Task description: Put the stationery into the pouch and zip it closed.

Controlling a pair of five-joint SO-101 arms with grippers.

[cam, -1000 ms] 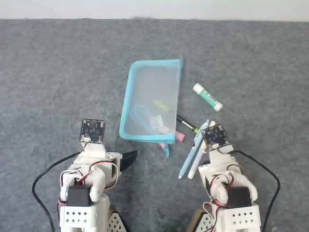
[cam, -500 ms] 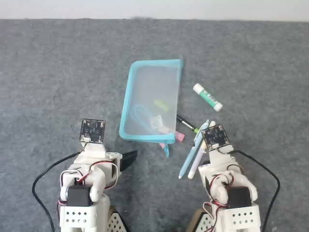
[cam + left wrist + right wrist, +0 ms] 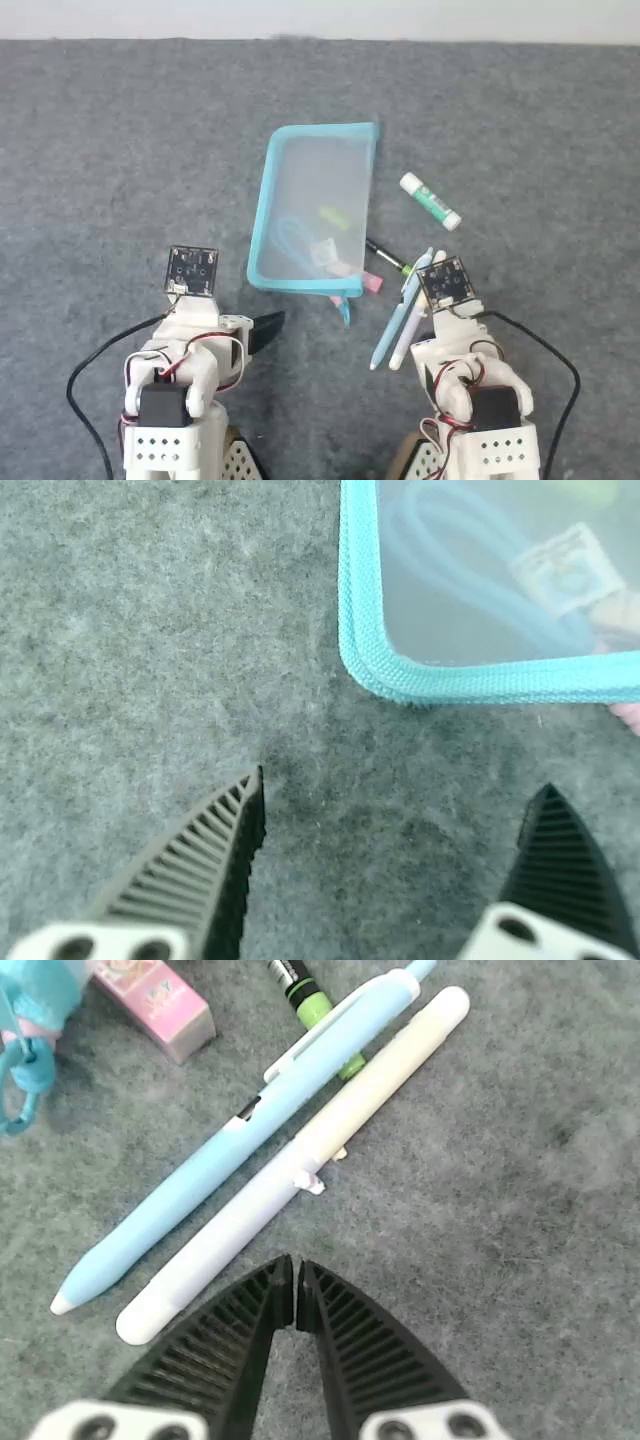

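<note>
Grey felt counter (image 3: 120,150). Nearest, the left hand (image 3: 400,783) is spread wide just short of the pouch (image 3: 310,190) corner. The right hand (image 3: 296,1265) is pinched closed on nothing beside the blue pen (image 3: 240,1130) and white pen (image 3: 300,1160). Farther off lies the glue stick (image 3: 430,201).

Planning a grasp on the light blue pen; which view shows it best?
The right wrist view: the light blue pen lies close and nearly whole, beside the white pen, ahead of the shut right gripper. The high view shows it small. The left wrist view faces the pouch.
</note>
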